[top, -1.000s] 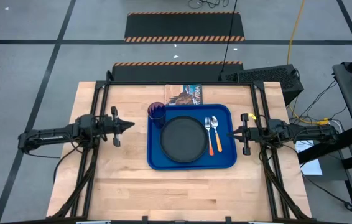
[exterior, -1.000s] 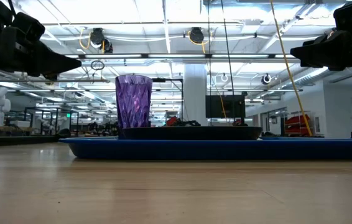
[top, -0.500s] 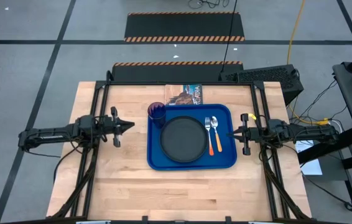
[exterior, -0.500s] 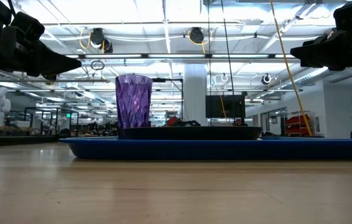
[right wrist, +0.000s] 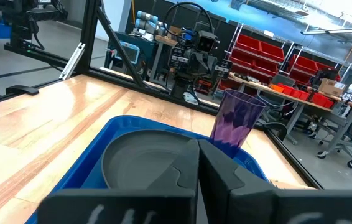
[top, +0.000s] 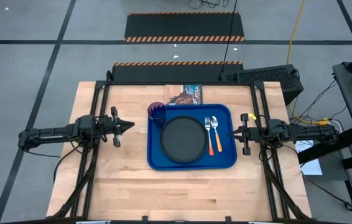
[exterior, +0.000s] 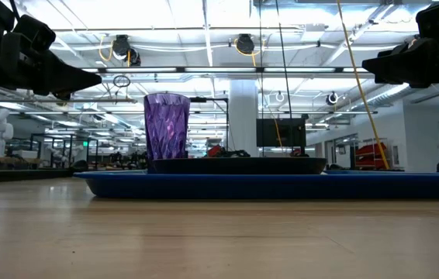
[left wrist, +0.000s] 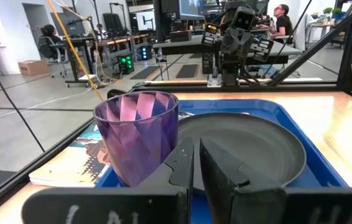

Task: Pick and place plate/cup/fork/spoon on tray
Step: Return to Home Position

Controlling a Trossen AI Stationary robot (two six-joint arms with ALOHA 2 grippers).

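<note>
Placement looks finished: plate (top: 183,139), fork (top: 208,129) and spoon (top: 216,134) lie on the blue tray (top: 191,163), and the purple cup (top: 157,114) stands at its far-left corner. Left gripper (top: 128,125) hangs over bare counter (top: 126,180), near the cup but apart from it, fingers showing a slit between them and nothing held. Right gripper (top: 232,134) is clenched empty just beside the tray's right edge. Next, I'd judge, both arms simply stay still.
</note>
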